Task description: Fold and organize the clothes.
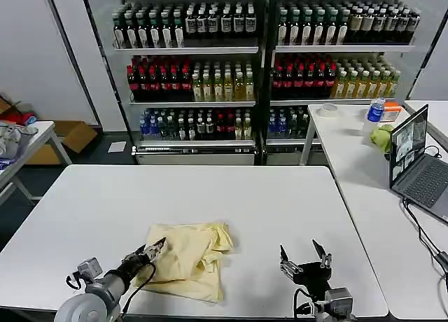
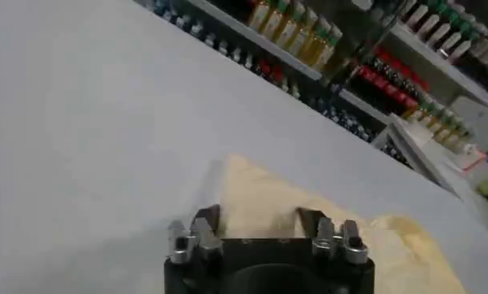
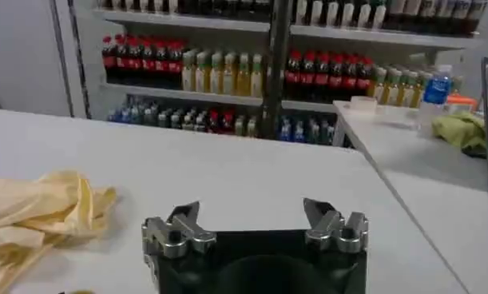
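Observation:
The clothes are one pale yellow T-shirt [image 1: 189, 259] lying crumpled and partly folded on the white table [image 1: 98, 203], near its front edge. My left gripper [image 1: 157, 248] is at the shirt's left edge, low over the table. In the left wrist view the left gripper [image 2: 258, 217] is open, with the shirt [image 2: 387, 248] lying between and beyond its fingertips. My right gripper [image 1: 302, 254] hovers open over bare table to the right of the shirt. The right wrist view shows the right gripper [image 3: 251, 209] with nothing between its fingers and the shirt [image 3: 36, 208] off to one side.
A second white table [image 1: 364, 189] adjoins on the right, carrying a laptop [image 1: 420, 161], a green cloth [image 1: 381, 136] and a blue bottle [image 1: 376, 110]. Shelves of bottles [image 1: 210, 56] stand behind. Bare tabletop stretches beyond and left of the shirt.

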Motion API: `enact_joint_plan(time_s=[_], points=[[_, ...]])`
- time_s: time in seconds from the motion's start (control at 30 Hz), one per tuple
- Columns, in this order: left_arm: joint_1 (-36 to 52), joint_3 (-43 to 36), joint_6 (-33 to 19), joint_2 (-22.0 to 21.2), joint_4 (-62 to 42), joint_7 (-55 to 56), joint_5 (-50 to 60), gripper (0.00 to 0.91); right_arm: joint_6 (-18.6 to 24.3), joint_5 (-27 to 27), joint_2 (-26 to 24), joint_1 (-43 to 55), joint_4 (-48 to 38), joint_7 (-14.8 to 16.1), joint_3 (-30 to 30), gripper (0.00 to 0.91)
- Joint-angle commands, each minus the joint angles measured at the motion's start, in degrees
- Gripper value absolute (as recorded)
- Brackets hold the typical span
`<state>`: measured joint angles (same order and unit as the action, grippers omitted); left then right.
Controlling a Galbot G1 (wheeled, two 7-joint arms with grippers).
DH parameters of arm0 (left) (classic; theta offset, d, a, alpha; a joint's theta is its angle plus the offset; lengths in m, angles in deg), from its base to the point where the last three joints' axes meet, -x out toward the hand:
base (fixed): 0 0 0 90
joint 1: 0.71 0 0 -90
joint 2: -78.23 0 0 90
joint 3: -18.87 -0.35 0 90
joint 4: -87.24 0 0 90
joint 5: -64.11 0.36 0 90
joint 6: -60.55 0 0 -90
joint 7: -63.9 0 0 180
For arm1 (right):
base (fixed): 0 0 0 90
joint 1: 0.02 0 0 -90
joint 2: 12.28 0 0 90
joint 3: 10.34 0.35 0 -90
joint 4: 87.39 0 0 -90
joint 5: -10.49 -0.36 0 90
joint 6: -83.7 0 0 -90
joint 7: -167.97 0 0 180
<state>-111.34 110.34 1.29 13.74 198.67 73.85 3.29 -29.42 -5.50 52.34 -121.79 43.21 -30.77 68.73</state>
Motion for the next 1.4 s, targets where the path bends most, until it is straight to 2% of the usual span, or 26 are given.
enact_joint_plan(time_s=[0.03,0.53,0.7,0.8,0.9,0.93,1.0,1.03,1.1,1.13,1.23,1.3,1.4], points=[[0.7,0.0,0.5,-0.3,-1.7,-0.2,-5.9,0.020,-0.1,-0.1,-0.2,-0.3,0.2,0.0,0.3,0.907],[1.1,4.2,2.3,-1.2,-1.9,-0.2,-15.2,0.020,-0.1,-0.2,-0.5,0.0,0.1,0.1,0.5,0.907],[1.8,9.4,2.3,-0.6,-1.9,0.2,-18.8,0.020,-0.1,-0.3,-0.5,0.1,0.2,0.1,0.6,0.907],[2.5,14.8,2.3,1.8,-2.4,0.4,-20.4,0.020,-0.1,-0.4,-0.7,0.3,0.2,0.1,0.7,0.907],[3.4,19.2,2.3,5.7,-3.3,-0.2,-16.0,0.020,0.0,-0.7,-0.8,0.7,0.2,0.1,0.7,0.907],[3.9,21.5,2.2,8.5,-3.8,-1.7,-11.3,0.020,0.0,-0.8,-0.9,1.0,0.1,0.1,0.6,0.907],[4.9,24.8,2.3,12.1,-4.4,-2.1,-9.1,0.020,-0.1,-1.0,-1.0,1.4,0.1,0.0,0.4,0.907],[5.8,27.1,2.3,15.5,-5.0,-2.9,-7.1,0.010,-0.1,-1.1,-1.2,1.8,0.1,0.1,0.0,0.907],[6.6,29.5,2.4,19.4,-5.6,-4.7,-5.0,0.020,-0.2,-1.4,-1.4,2.3,0.1,0.0,-0.3,0.907],[6.9,31.6,2.5,23.5,-6.2,-6.2,-3.2,0.020,-0.2,-1.5,-1.5,2.9,0.0,0.0,-0.5,0.907],[6.7,33.8,2.5,30.6,-6.7,-10.5,3.7,0.020,-0.4,-2.1,-1.5,3.7,0.2,-0.1,-0.8,0.907],[5.5,33.6,2.5,33.7,-5.7,-12.2,7.0,0.020,-0.4,-2.3,-1.5,3.8,0.2,-0.1,-0.7,0.907],[4.0,30.8,2.5,35.8,-3.1,-14.4,13.6,0.020,-0.3,-2.2,-1.3,3.8,0.4,-0.1,-0.8,0.907]])
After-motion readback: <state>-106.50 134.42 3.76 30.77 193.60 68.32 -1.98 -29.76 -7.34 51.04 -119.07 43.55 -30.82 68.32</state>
